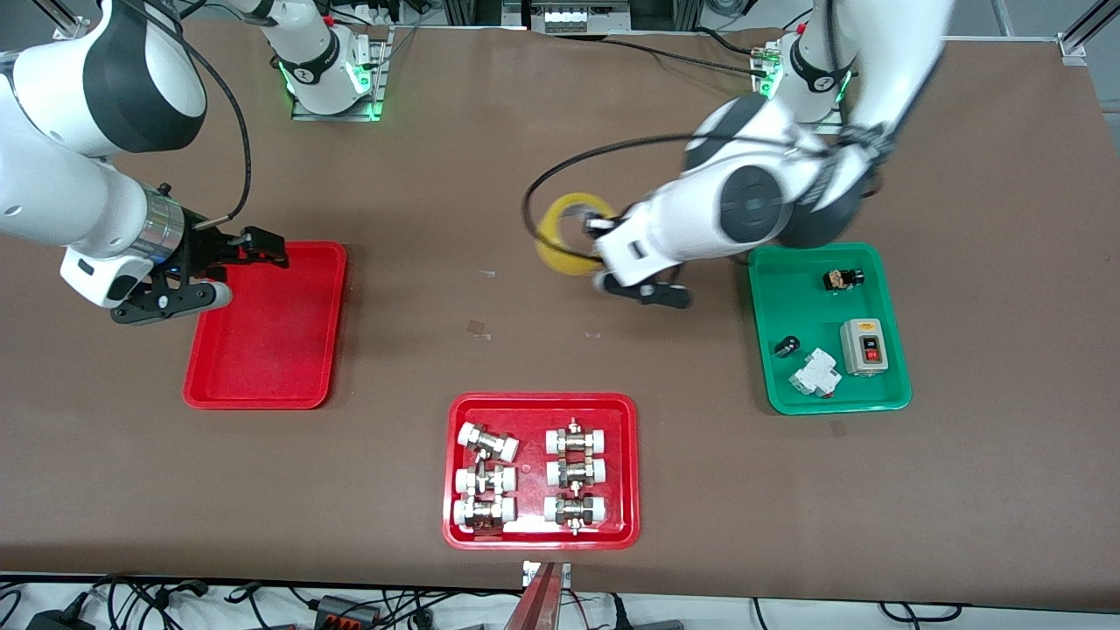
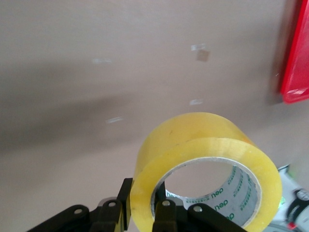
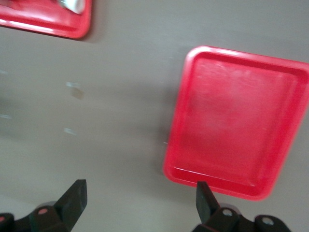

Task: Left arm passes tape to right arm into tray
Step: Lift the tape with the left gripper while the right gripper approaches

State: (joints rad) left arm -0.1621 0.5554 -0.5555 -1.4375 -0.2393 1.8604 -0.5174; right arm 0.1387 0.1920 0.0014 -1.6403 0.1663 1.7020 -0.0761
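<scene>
My left gripper [image 1: 595, 243] is shut on the wall of the yellow tape roll [image 1: 567, 236], one finger inside the hole and one outside, and holds it above the table's middle, beside the green tray. The left wrist view shows the tape [image 2: 203, 140] clamped between the fingers of the left gripper [image 2: 143, 195]. My right gripper [image 1: 245, 273] is open and empty over the edge of the plain red tray [image 1: 271, 341] at the right arm's end. The right wrist view shows the right gripper [image 3: 140, 193] spread wide over bare table beside that tray [image 3: 236, 121].
A red tray of white-and-metal fittings [image 1: 457, 525] lies near the front camera; its corner shows in the right wrist view [image 3: 53, 26]. A green tray [image 1: 770, 297] with a switch box and small parts lies at the left arm's end. Bits of tape stick to the tabletop.
</scene>
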